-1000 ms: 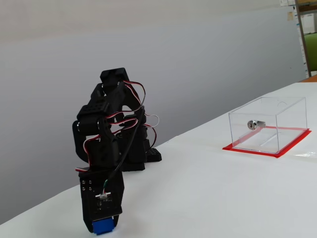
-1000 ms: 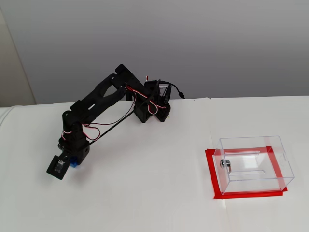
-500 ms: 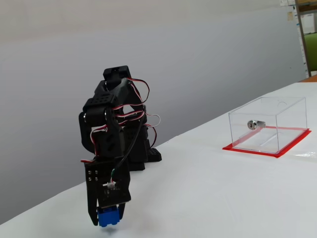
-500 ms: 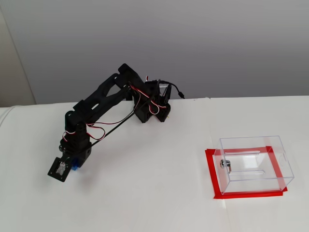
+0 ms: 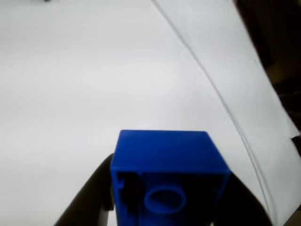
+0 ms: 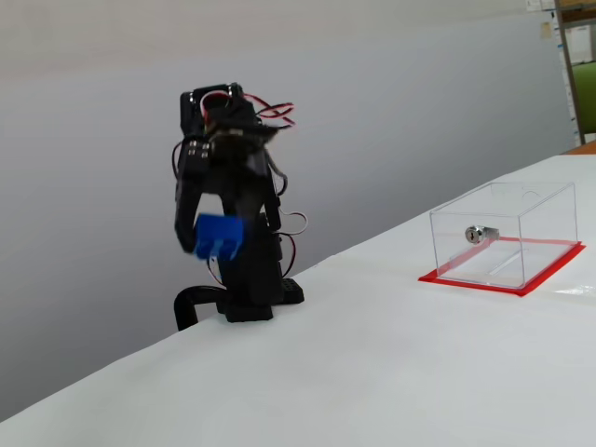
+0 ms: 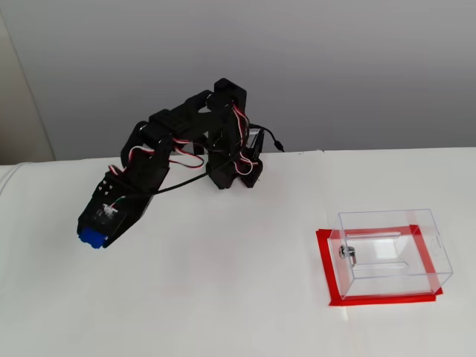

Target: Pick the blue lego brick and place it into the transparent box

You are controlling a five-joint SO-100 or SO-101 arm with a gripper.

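1. Wrist view first: my gripper (image 5: 171,207) is clamped on the brick (image 5: 167,165), with one dark finger (image 5: 87,200) at its left and another at its right. I see the brick's hollow underside with a round tube facing the camera.
2. Beyond the brick in the same view I see bare white table (image 5: 84,70). A sheet edge runs diagonally down the right, and a dark area lies past it in the top right corner.
3. In a fixed view the arm (image 6: 233,186) stands folded and tall on its base near the table's far edge, holding the brick (image 6: 219,237) in the air, clear of the table (image 6: 372,372).
4. The box (image 6: 507,233) in that view sits well apart to the right on its red base (image 6: 503,284), with the silver lock (image 6: 480,234) on the face toward the arm. Between arm and box I see only open white surface.
5. In a fixed view from above, the arm (image 7: 171,149) reaches to the left from its base near the table's back edge, and the brick (image 7: 93,239) shows as a blue patch at the gripper (image 7: 97,236) tip, toward the table's left side.
6. The box (image 7: 390,253) there lies far right, with its lock (image 7: 347,253) on the left wall and red base (image 7: 327,268) edging it. I see white table (image 7: 223,282) open across the whole span from brick to box.
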